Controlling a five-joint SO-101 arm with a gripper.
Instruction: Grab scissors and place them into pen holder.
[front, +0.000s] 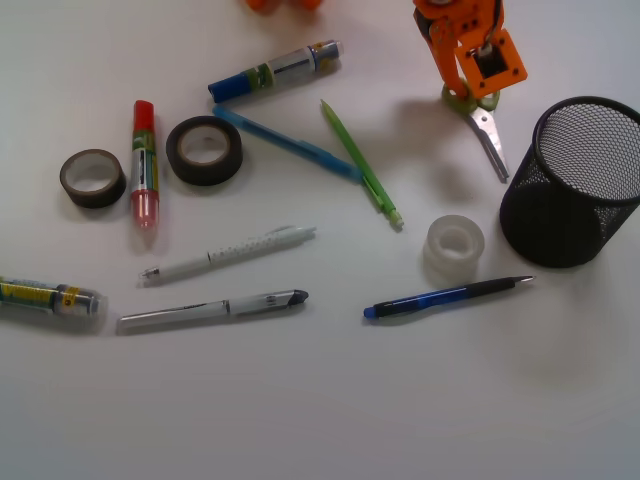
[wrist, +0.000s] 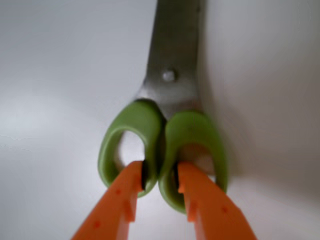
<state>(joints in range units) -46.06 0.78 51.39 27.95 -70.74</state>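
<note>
A white table (front: 320, 400) is filling the front view, scattered with stationery. Near the top right, an orange gripper (front: 467, 92) is reaching down onto the scissors (front: 488, 135), which are sitting just left of the pen holder (front: 572, 182), a black wire-mesh cup standing upright at the right edge. The scissors' long axis is running diagonally: the olive-green loop handles are lying toward the top of the view under the gripper, and the closed silver blades are pointing down and slightly right, their tip ending near the holder's wall without clearly touching it. Whether the scissors are resting on the table or slightly raised cannot be told. In the wrist view, the scissors (wrist: 170, 125) are pointing straight away from the camera, blades shut, with the pivot rivet showing above the two green loops. The gripper (wrist: 160, 177) is narrowed almost fully, one orange finger passing into each loop, and the jaws are pinching the two inner handle walls between them. Elsewhere, a green pen (front: 362, 166) is lying diagonally left of the scissors, a clear tape roll (front: 454, 244) is sitting beside the holder's base, and a blue and black pen (front: 448, 297) is lying below that.
</note>
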